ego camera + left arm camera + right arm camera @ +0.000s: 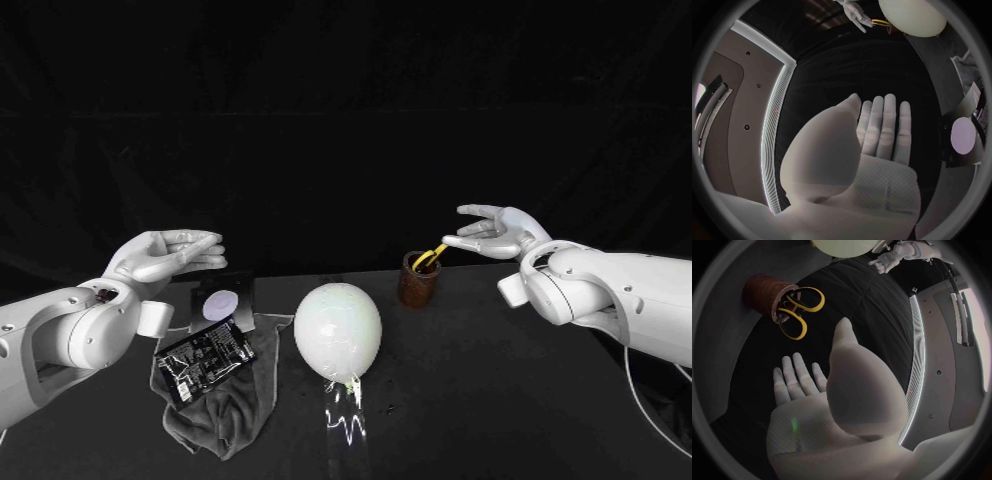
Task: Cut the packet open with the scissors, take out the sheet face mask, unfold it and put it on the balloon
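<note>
Right hand [498, 232] — head view — is hovering empty, fingers apart, just above scissors [428, 259] standing in cup [420, 285], 2 o'clock of balloon [338, 330]. Left hand [170, 253] is holding nothing; packet [206, 355] is lying on cloth [216, 415], 8 o'clock of balloon.
Left wrist view: fingers [891, 125] lying straight, apart.
Right wrist view: scissors untouched.
Judgement — fetching scissors; next move calls for threading fingers through the handles.

No legible txt: white print on the black packet [206, 357], lying on the cloth, too small to read; pale disc [219, 304] just behind it carries no readable marks.
</note>
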Controlling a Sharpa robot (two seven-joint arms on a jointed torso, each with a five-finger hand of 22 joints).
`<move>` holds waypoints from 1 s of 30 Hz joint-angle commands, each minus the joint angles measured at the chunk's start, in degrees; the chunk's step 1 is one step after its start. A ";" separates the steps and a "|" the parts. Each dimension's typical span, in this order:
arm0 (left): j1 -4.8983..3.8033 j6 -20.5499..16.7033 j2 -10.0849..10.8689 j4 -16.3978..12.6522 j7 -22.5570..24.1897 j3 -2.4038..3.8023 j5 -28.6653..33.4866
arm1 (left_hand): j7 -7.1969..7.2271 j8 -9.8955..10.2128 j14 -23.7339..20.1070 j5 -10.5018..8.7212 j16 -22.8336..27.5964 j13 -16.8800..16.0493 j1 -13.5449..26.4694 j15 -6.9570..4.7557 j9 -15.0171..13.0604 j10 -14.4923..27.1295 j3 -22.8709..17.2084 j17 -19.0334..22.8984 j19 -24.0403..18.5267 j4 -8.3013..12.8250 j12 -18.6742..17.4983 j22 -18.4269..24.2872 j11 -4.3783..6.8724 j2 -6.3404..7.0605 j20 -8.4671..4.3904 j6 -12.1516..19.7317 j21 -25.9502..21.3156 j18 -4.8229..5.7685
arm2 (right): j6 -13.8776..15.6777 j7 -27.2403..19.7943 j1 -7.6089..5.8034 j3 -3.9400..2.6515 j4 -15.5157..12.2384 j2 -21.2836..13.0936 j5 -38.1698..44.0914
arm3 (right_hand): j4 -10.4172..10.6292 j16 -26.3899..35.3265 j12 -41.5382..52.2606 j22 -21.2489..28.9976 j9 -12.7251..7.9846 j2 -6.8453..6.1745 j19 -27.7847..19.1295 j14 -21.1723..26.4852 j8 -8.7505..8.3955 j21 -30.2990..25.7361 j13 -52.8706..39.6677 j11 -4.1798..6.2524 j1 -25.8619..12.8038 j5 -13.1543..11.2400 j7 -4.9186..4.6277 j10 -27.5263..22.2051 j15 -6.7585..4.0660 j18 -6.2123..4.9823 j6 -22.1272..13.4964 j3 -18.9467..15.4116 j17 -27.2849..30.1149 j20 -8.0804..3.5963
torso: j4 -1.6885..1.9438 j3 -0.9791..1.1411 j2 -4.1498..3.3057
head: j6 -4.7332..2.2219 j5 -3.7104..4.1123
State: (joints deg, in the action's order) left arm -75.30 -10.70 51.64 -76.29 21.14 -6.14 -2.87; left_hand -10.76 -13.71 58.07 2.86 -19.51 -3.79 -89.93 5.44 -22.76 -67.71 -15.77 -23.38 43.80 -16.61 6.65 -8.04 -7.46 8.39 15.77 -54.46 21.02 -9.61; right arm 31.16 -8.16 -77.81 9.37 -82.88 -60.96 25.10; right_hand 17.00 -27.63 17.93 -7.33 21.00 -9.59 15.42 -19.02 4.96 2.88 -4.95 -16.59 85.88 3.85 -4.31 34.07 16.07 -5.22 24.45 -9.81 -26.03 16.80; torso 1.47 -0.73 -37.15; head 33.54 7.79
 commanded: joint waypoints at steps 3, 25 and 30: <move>0.21 -0.23 0.12 -0.13 0.91 0.06 -0.47 | 0.00 0.16 0.39 -0.06 0.27 0.07 -0.07 0.00 0.09 -0.48 -0.40 0.08 -0.23 0.03 -0.38 0.08 0.10 0.60 0.02 -0.33 -0.24 -0.81 | 3.27 -5.63 -0.11 -0.05 -1.36 -0.56 -0.47 | -0.12 -1.43 1.69 0.05 1.07 2.06 -0.08 -0.13 1.07 -0.18 -0.22 -0.06 -0.32 -0.24 -1.53 0.12 -0.19 0.83 2.62 0.77 0.37 -0.01 | -0.03 0.10 0.01 | -0.10 -0.18; 2.97 0.12 2.57 -2.33 4.01 0.07 -2.32 | -0.08 1.26 1.68 -0.09 1.81 0.13 -3.06 -0.13 0.69 -0.90 -5.25 1.09 3.65 1.14 -2.52 -0.33 0.02 2.05 -1.36 -0.14 1.45 -1.02 | 2.62 -19.24 -0.14 -0.05 -13.87 1.27 -1.69 | -1.32 6.23 -6.43 -7.00 -0.86 7.09 35.21 -39.12 4.05 13.74 1.55 7.85 14.66 3.04 -8.05 26.22 -10.06 -5.08 29.03 21.63 13.82 -4.72 | 0.10 0.15 0.08 | 0.50 -7.35; 3.76 -0.91 3.48 -3.04 2.44 0.07 -8.32 | -0.14 2.17 3.11 -0.06 1.74 0.20 -2.67 -0.34 1.13 0.00 -5.50 1.10 4.68 1.27 -3.10 -0.61 -0.19 3.56 -1.88 1.12 2.16 -0.90 | 1.92 -18.64 0.78 0.00 -15.72 2.85 6.08 | -3.47 11.67 -12.33 -9.37 -2.91 2.80 32.95 -42.53 2.57 17.17 1.48 7.82 9.72 3.41 -8.03 30.04 -9.96 -4.66 31.08 31.83 16.47 -4.96 | 0.14 0.10 0.16 | 1.21 -10.93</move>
State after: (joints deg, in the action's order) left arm -71.55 -10.96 55.08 -79.03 23.52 -6.15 -6.09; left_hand -10.91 -11.52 60.90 2.86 -17.59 -3.62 -92.33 5.06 -21.57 -67.70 -21.03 -22.18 47.66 -15.27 3.81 -8.52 -7.82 11.92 14.14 -53.24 22.67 -9.97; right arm 35.17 -25.52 -77.17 9.37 -98.27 -58.23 23.90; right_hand 13.84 -16.36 6.01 -16.50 18.24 -6.70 48.65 -61.35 7.66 19.77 -3.49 -8.79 96.22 7.11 -12.44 63.78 6.12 -10.17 55.31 21.24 -9.75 11.82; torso 1.54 -0.62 -37.05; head 34.38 -1.50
